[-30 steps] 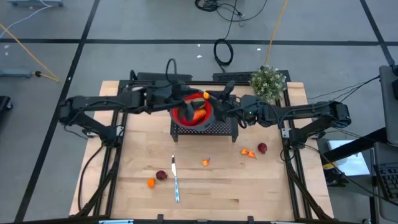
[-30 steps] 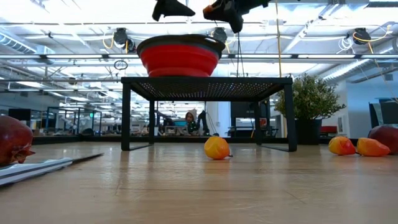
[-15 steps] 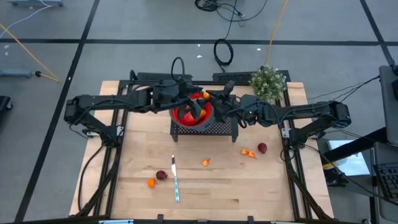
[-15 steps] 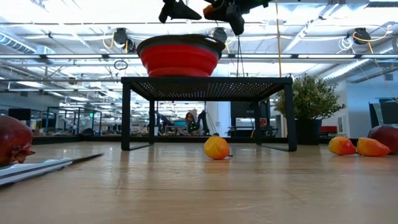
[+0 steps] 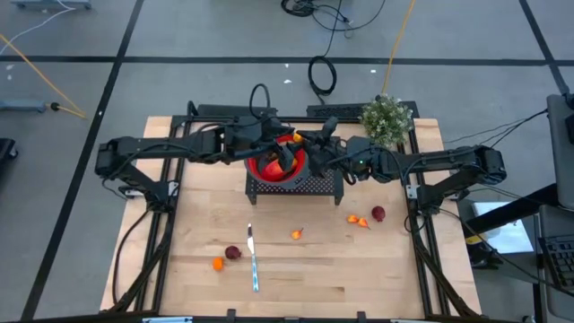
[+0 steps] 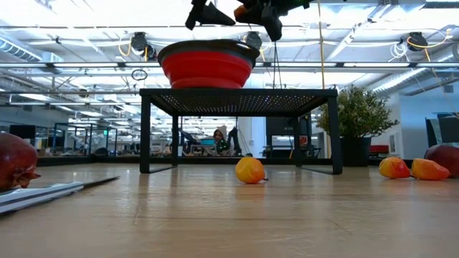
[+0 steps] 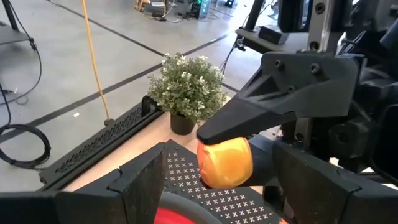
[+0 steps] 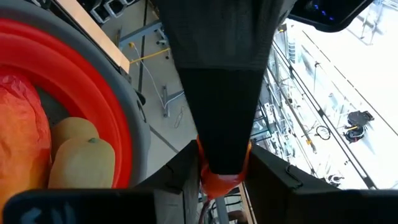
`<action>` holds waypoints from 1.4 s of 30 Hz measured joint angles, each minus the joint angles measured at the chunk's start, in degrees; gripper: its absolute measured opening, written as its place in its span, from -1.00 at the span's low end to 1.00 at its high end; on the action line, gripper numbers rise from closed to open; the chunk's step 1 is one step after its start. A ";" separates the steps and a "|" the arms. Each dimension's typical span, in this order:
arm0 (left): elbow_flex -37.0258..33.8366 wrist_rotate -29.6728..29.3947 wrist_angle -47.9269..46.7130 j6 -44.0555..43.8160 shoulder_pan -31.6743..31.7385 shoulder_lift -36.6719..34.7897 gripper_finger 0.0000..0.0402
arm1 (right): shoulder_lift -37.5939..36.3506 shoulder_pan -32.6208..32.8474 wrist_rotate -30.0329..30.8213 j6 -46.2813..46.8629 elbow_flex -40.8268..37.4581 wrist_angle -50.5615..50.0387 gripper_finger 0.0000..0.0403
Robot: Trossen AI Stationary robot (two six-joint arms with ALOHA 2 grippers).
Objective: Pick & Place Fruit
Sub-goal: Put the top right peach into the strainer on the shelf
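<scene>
Wooden bench (image 5: 359, 269) carried a black stand at its rear edge, lifting the red bowl (image 5: 278, 166) toward both arms. Right gripper (image 7: 239, 158) was clamped on a small orange fruit (image 7: 225, 162) above the rim, ready to drop; left gripper (image 5: 282, 154) hovered alongside, fingers spread.

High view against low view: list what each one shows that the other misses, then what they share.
Only the high view shows the inside of the red bowl, with fruit lying in it, and the orange fruit left of the knife.

Only the low view shows the open space under the black stand and the room behind.

Both show the bowl on the stand, the potted plant and loose fruit on the table.
</scene>
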 joint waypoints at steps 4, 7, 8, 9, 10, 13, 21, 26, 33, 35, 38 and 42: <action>0.00 -0.61 0.04 -0.04 0.00 0.01 0.46 | 0.00 0.00 0.00 0.27 -0.02 0.00 -0.50; 0.00 -1.52 0.06 -0.11 0.01 -0.04 0.46 | 0.00 0.00 0.00 0.23 -0.02 0.00 -0.50; 0.00 -1.53 0.06 -0.25 0.00 -0.07 0.46 | 0.00 0.01 -0.02 0.25 -0.02 0.00 -0.50; 0.00 -1.53 0.06 -0.54 0.01 -0.09 0.46 | 0.00 0.01 -0.02 0.28 -0.02 -0.01 -0.50; 0.00 -1.53 0.05 -0.90 0.01 -0.09 0.46 | 0.00 0.02 -0.02 0.28 -0.02 0.00 -0.50; 0.00 -1.55 0.01 -1.16 0.02 -0.09 0.44 | 0.00 0.02 -0.04 0.27 -0.02 -0.02 -0.50; 0.00 -0.63 0.01 0.02 0.07 -0.09 0.00 | 0.00 0.02 -0.04 0.42 -0.02 0.00 -0.50; 0.00 1.05 -0.01 0.28 0.26 -0.09 -0.30 | 0.00 0.02 -0.01 0.45 -0.04 -0.02 -0.50; 0.00 4.30 -0.05 -0.05 1.14 -0.16 -0.56 | 0.00 0.11 0.20 2.67 -0.04 -0.20 -0.48; 0.00 4.76 -0.05 -0.35 1.27 -0.20 -0.58 | 0.00 0.11 0.15 4.36 -0.04 -0.16 -0.46; 0.00 5.11 -0.05 -0.92 1.29 -0.20 -0.60 | 0.00 0.11 0.11 4.77 -0.04 -0.17 -0.42; 0.00 5.12 -0.15 -0.93 1.25 -0.20 -0.60 | 0.00 0.13 0.00 4.98 -0.04 -0.38 -0.40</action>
